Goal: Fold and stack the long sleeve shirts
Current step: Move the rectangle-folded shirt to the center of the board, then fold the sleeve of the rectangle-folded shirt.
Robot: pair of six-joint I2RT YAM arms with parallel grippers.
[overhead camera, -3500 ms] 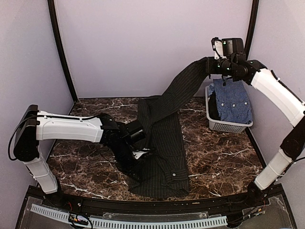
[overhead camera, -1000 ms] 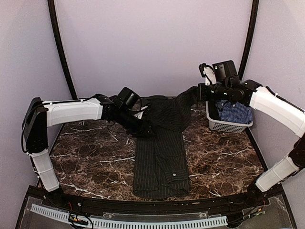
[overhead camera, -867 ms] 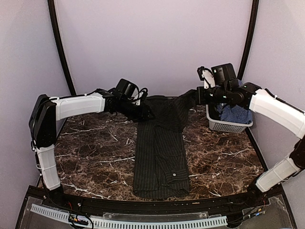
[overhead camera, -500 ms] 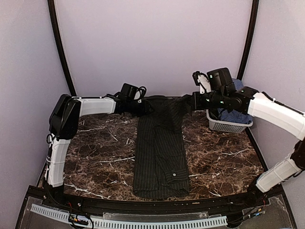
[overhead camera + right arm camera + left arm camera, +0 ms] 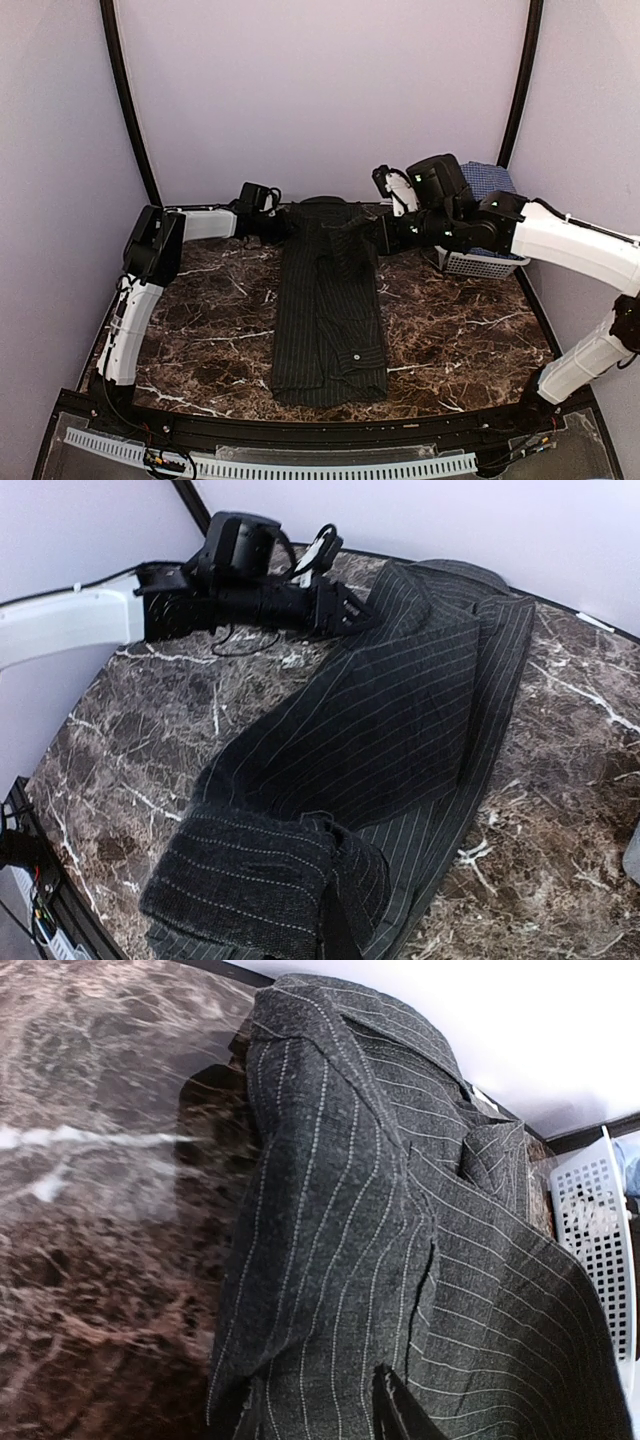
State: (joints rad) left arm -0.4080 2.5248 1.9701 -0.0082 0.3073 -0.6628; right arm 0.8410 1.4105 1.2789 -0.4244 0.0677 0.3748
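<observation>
Black pinstriped shirt (image 5: pixel 325 320) lies on the marble table (image 5: pixel 200 330) as one long narrow strip, with the collar end at the far wall and the hem end toward the arm bases. The cloth is dark charcoal with thin light stripes running lengthwise. A small white button (image 5: pixel 357 357) shows near the hem end. The body lies mostly flat, with soft wrinkles at mid-length. Right gripper (image 5: pixel 372 232) hangs well above the strip's far right part, its fingers pressed together on the sleeve's cuff end. In the right wrist view the cuff bunches in thick folds right at the fingers. From there the sleeve runs away from the tool as a broad, smooth band to the shoulder. Left gripper (image 5: pixel 283 224) reaches low along the far wall and meets the shirt's left shoulder edge, straight across the collar from the right gripper. Its wrist view shows two dark fingers (image 5: pixel 395 1410) against the cloth, and the shoulder rises in a rounded hump just ahead of it. Whether those jaws are pinching the fabric or only standing around it I cannot tell. Blue-and-white check shirt (image 5: pixel 488 178) sits behind the right gripper's wrist, heaped in the white slatted basket (image 5: pixel 478 264). Only a patch of it shows over the arm.
</observation>
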